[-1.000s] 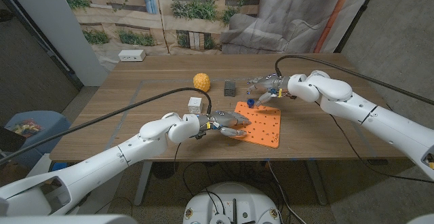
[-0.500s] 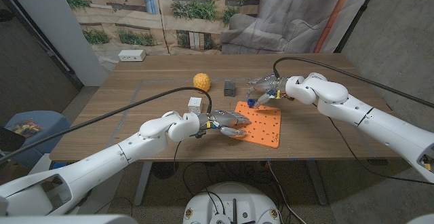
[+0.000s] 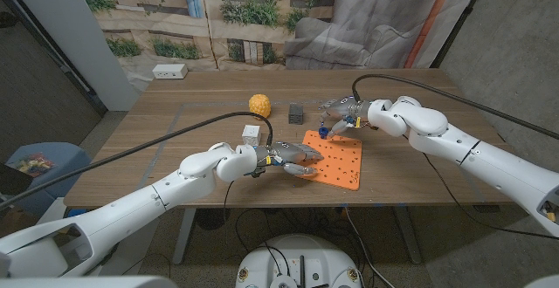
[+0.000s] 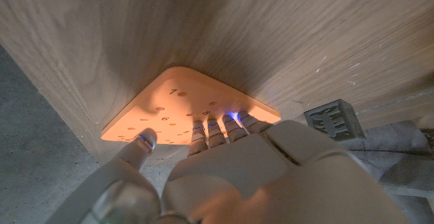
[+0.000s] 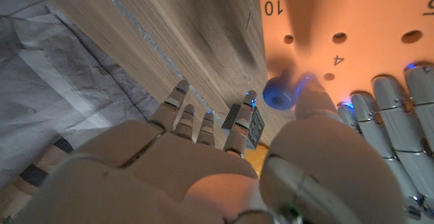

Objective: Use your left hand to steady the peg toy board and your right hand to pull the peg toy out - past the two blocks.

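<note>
Nearest the robot, the left robot hand (image 3: 288, 160) is pressing its fingertips (image 4: 215, 125) onto the near left corner of the orange peg toy board (image 3: 336, 159), thumb spread to one side, clamped on nothing; it is pinning the board to the counter (image 3: 175, 140), presumably so it cannot lift or slide when the peg is pulled. The board is lying flat toward the counter's near edge, its numbered holes showing.

At the board's far left corner, the right robot hand (image 3: 342, 113) is reaching in, and the blue peg toy (image 5: 278, 94) is sitting against its thumb; whether the thumb and a finger are actually closing on it I cannot tell.

Beyond that, the dark block (image 3: 295, 111) and the white block (image 3: 251, 133) are standing near the board, with a yellow ball (image 3: 258, 105) farther back.
</note>
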Tool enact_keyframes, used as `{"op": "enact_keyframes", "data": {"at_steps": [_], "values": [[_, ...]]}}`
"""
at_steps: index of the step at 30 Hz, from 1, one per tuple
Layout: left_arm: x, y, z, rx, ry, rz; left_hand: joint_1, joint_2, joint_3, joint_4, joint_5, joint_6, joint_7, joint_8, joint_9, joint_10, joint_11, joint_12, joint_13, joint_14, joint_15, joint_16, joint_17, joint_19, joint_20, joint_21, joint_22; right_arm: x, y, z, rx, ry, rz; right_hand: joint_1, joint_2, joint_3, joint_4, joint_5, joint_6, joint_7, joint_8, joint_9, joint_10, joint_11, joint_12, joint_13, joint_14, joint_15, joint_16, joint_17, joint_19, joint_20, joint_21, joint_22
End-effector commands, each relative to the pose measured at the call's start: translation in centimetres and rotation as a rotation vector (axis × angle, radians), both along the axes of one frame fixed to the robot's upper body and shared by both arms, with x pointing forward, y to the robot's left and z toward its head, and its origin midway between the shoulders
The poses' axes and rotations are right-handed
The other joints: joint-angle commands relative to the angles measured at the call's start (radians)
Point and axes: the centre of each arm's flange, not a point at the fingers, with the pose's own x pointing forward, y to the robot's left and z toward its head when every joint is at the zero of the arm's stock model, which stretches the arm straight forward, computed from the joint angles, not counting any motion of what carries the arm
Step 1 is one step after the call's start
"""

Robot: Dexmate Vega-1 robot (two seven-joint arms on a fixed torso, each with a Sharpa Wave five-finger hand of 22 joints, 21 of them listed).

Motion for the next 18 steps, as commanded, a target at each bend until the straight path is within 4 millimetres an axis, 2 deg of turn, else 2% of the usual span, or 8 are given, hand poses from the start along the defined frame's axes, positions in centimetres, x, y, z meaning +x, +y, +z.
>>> {"op": "enact_keyframes", "data": {"at_steps": [1, 18], "values": [[-0.23, -0.29, -0.42, 0.001, 0.013, 0.003, 0.012, 0.091, 0.002, -0.007, 0.005, 0.012, 0.0, 0.007, 0.003, 0.015, -0.002, 0.005, 0.004, 0.014, -0.053, 0.009, 0.007, 0.015, -0.146, 0.009, 0.004, -0.23, 0.05, -0.19, 0.031, -0.008, 0.036, 0.023, 0.0, 0.008, -0.001, -0.003, 0.028, -0.001, 0.017, 0.004, 0.015, 0.0, 0.007, 0.004, 0.012, -0.003, 0.008, 0.004, 0.019, 0.0, 0.006, 0.002], [-0.46, -0.64, -0.74, -0.005, 0.017, 0.006, 0.015, 0.09, 0.006, -0.014, 0.004, 0.015, 0.002, 0.006, 0.003, 0.018, -0.003, 0.005, 0.005, 0.017, -0.054, 0.008, 0.007, 0.017, -0.147, 0.009, 0.004, 0.06, 0.3, 0.0, 0.074, -0.006, 0.057, 0.048, 0.01, 0.017, 0.001, -0.01, 0.104, -0.003, 0.058, 0.013, 0.048, -0.009, 0.011, 0.003, 0.034, -0.017, 0.016, 0.007, 0.042, -0.008, 0.005, 0.003]]}}
